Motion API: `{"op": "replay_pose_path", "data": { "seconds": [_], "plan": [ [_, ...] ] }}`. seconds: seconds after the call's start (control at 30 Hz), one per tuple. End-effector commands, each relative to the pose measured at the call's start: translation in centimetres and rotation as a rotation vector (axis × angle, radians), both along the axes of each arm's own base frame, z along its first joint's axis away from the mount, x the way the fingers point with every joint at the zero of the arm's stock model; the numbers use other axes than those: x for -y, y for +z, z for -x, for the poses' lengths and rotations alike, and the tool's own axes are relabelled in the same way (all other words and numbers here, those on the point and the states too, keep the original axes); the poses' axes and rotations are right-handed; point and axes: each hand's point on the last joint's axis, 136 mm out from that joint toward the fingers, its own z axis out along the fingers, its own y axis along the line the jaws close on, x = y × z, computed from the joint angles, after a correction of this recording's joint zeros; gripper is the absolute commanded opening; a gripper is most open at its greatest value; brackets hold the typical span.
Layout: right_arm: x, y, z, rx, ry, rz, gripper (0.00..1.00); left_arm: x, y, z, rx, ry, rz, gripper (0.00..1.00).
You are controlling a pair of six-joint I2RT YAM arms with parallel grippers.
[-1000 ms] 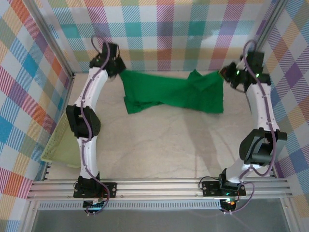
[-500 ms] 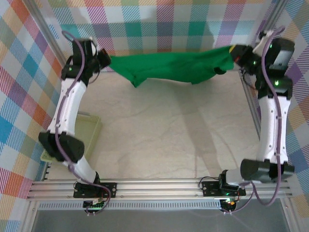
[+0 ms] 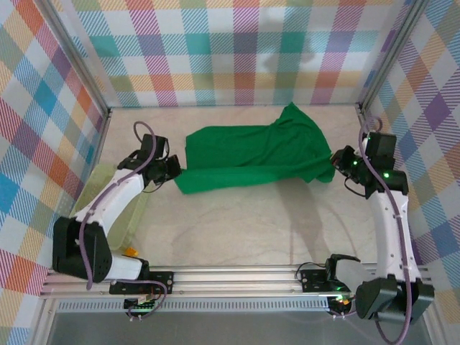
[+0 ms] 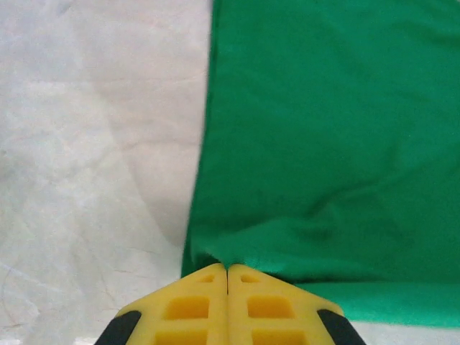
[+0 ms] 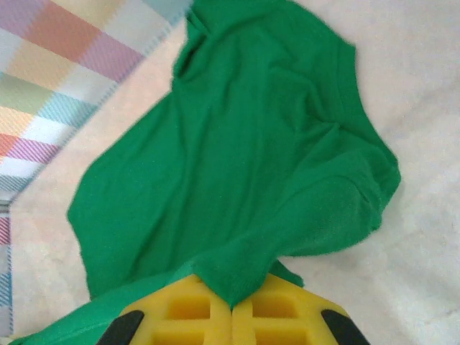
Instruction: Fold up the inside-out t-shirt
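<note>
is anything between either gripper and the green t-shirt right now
Nothing visible does. The left gripper is shut on the t-shirt at its left edge, and the right gripper is shut on its right edge. The cloth lies spread on the table between them.

One green t-shirt (image 3: 251, 154); one mesh basket (image 3: 134, 219); two claws: left claw (image 3: 175, 171), right claw (image 3: 335, 159).
</note>
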Motion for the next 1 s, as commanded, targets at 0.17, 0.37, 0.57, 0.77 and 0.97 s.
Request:
{"op": "replay_pose_path", "data": {
  "seconds": [0.17, 0.37, 0.57, 0.77, 0.97],
  "plan": [
    [0.0, 7.7, -9.0, 0.189, 0.052, -0.057, 0.0, -1.0, 7.9, -10.6, 0.156, 0.128, -0.068, 0.0],
    [-0.2, 15.5, -16.3, 0.371, 0.123, -0.078, 0.0, -0.8, 15.8, -20.5, 0.335, 0.132, 0.001, 0.0],
    [-0.6, 27.6, -17.1, 0.618, 0.192, -0.008, 0.0, -1.1, 30.4, -22.7, 0.688, 0.052, 0.062, 0.0],
    [-1.4, 31.6, -13.8, 0.71, 0.236, 0.032, 0.0, -1.8, 38.1, -17.6, 0.872, -0.018, -0.03, 0.0],
    [-2.3, 25.7, -10.3, 0.635, 0.255, -0.01, 0.02, -1.0, 32.1, -13.9, 0.783, -0.105, -0.034, 0.0]
  ]
}}
